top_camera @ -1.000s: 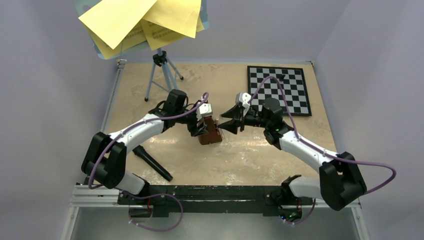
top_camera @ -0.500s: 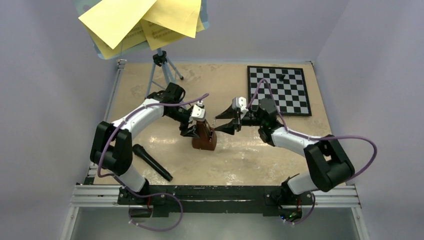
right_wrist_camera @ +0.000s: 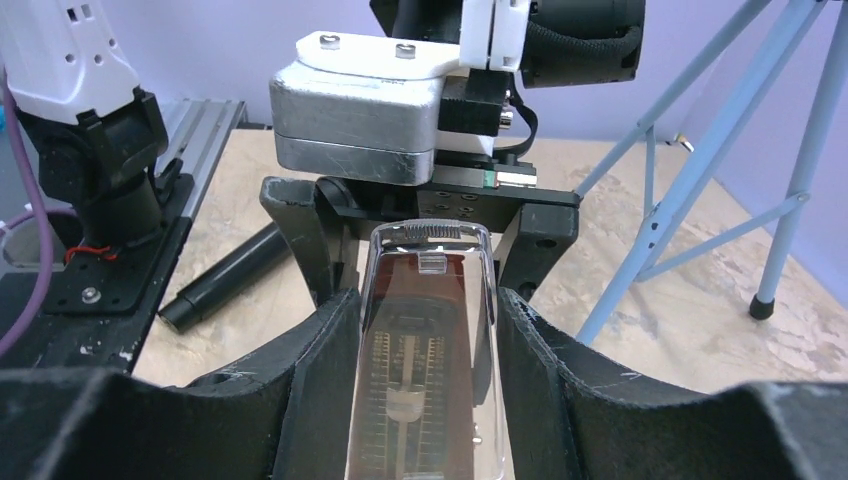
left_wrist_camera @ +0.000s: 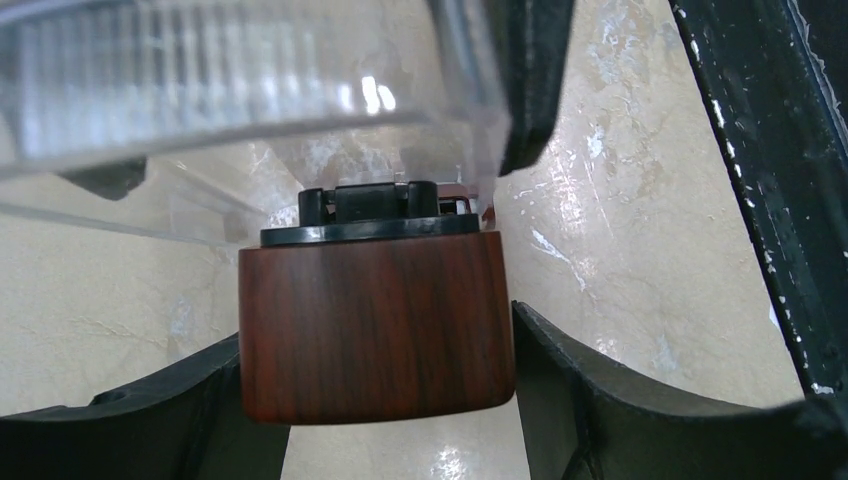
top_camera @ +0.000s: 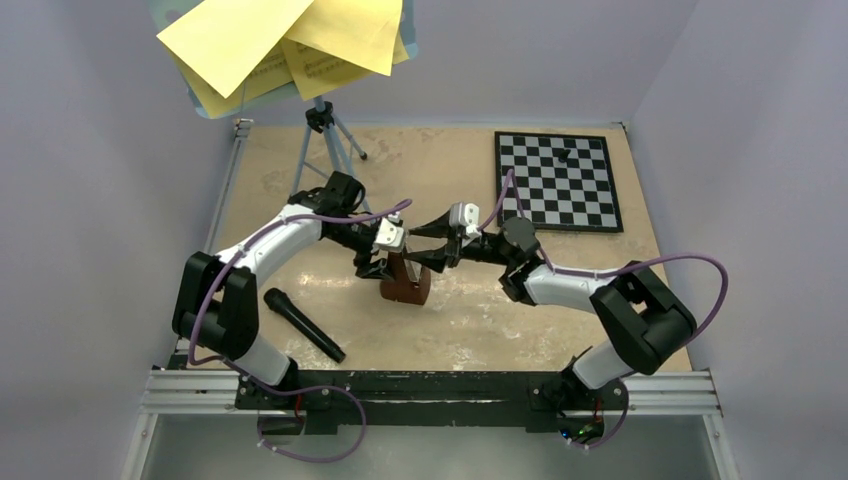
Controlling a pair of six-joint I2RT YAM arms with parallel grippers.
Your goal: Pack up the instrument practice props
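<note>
Left claw and right claw clamp metronome; pages sit in tray.

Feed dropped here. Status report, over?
Left gripper shut on metronome base. Right gripper shut on its clear cover. Black cylinder lies apart, not in the way.

Top view overhead, far — wrist views close, sharing metronome.

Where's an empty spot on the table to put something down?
Bare tabletop lies between the music stand's legs and the chessboard, and up front, right of the black rod. Crowded mid-table: left gripper and right gripper grip the metronome.
</note>
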